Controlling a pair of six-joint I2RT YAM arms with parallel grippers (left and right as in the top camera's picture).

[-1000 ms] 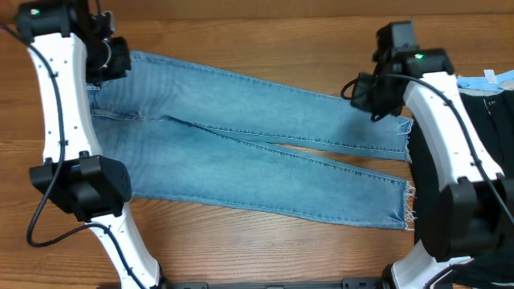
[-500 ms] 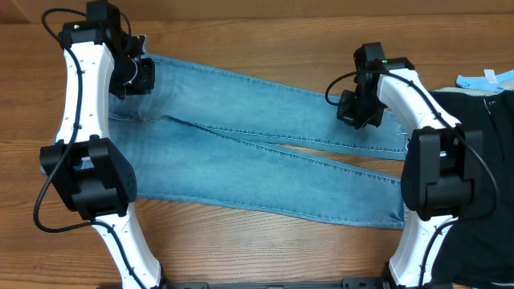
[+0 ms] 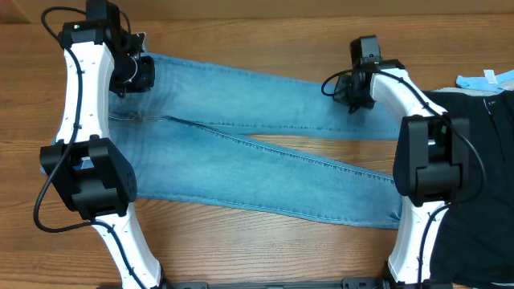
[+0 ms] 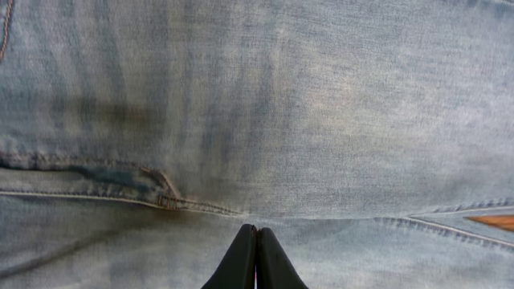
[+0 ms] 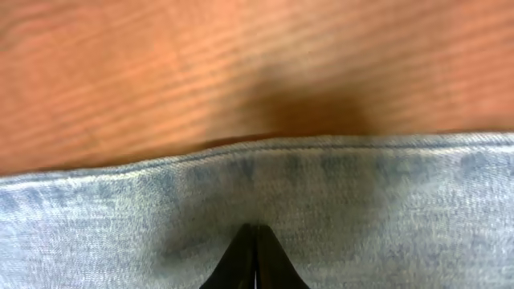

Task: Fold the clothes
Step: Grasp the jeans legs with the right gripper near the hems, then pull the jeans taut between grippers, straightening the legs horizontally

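**Left tool shut above the jeans, right tool pressing on the upper leg**

At the tip of the left tool (image 4: 255, 234), the two black fingers are pressed together with their points in the air above pale denim, holding nothing, just below a stitched seam (image 4: 193, 207) that runs across the wrist view. Around it the denim shows faded vertical streaks, and an orange sliver of wood shows at the right edge. From overhead this tool is above the waist end of the jeans (image 3: 265, 172), near the far left of the surface (image 3: 241, 249).

The right tool (image 5: 257, 238) is likewise closed, with its fingers meeting on the denim just inside a hemmed edge (image 5: 321, 144). Beyond that edge lies bare wood grain. From overhead it presses on the far side of the upper leg (image 3: 265, 100), toward the ankle end.

The jeans lie flat and spread lengthwise across the surface, waist to the left and legs to the right. The two legs part from the crotch into a narrow V. The upper leg runs nearly level and the lower leg (image 3: 305, 185) slants toward the near right, with a wedge of wood (image 3: 337, 147) showing between them. The ankle ends pass behind the right arm.

A dark cloth (image 3: 491, 160) lies at the right edge, beside the leg ends. A small light blue scrap (image 3: 486, 79) lies at its far corner, and any print on it is too small to read.
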